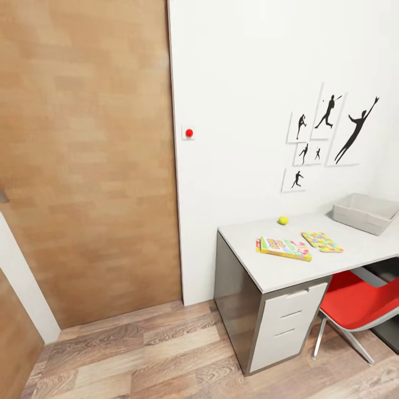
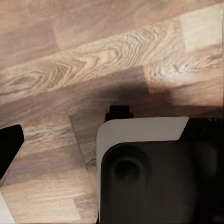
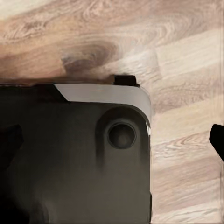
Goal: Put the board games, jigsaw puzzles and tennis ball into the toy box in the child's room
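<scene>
Lower right of the frame: counter [image 1: 288, 274] carrying tennis ball [image 1: 283, 220], board game [image 1: 285, 248], jigsaw puzzle [image 1: 322, 241], toy box [image 1: 365, 213]. Both grippers open.

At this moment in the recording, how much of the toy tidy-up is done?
Nothing looks done: the toy box at the table's far end appears empty from this angle. Nothing is in hand; both wrist views look down at the wooden floor. On the table, the tennis ball, a board game and a jigsaw puzzle remain outside the box. The bed isn't in view.
</scene>
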You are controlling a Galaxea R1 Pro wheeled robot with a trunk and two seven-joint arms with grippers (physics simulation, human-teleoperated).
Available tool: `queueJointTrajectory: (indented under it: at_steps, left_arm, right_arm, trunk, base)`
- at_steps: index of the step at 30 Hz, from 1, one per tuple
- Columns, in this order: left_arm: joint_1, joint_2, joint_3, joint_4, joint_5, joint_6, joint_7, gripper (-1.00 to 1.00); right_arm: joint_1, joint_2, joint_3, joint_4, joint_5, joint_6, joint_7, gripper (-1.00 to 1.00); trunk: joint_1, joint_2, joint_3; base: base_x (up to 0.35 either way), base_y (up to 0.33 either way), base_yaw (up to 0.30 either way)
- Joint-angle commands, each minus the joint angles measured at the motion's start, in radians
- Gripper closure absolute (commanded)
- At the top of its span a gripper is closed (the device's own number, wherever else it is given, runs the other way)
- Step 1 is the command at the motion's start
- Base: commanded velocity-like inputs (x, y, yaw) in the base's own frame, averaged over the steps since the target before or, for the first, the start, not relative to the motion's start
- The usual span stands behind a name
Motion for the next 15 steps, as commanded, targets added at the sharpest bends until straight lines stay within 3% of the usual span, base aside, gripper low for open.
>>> queueJointTrajectory:
  at_steps: [1, 9, 15]
  left_arm:
    - [-0.015, 0.001, -0.001, -0.002, 0.002, 0.012, 0.002, -1.00]
    - [-0.138, 0.006, 0.000, -0.003, 0.004, 0.090, 0.001, -1.00]
    - [-0.170, 0.007, -0.001, -0.004, 0.004, 0.071, 0.001, -1.00]
  right_arm:
    - [-0.017, -0.002, -0.001, 0.001, -0.002, 0.007, 0.001, -1.00]
    - [-0.129, -0.019, -0.004, 0.000, -0.005, 0.074, -0.001, -1.00]
    - [-0.160, -0.022, -0.006, -0.037, -0.012, 0.081, 0.000, -1.00]
  trunk:
    - [-0.004, 0.007, 0.002]
    - [-0.035, 0.063, 0.027]
    - [-0.058, 0.105, 0.046]
  base:
    - [0.000, 0.000, 0.000]
    - [0.000, 0.000, 0.000]
    - [0.000, 0.000, 0.000]
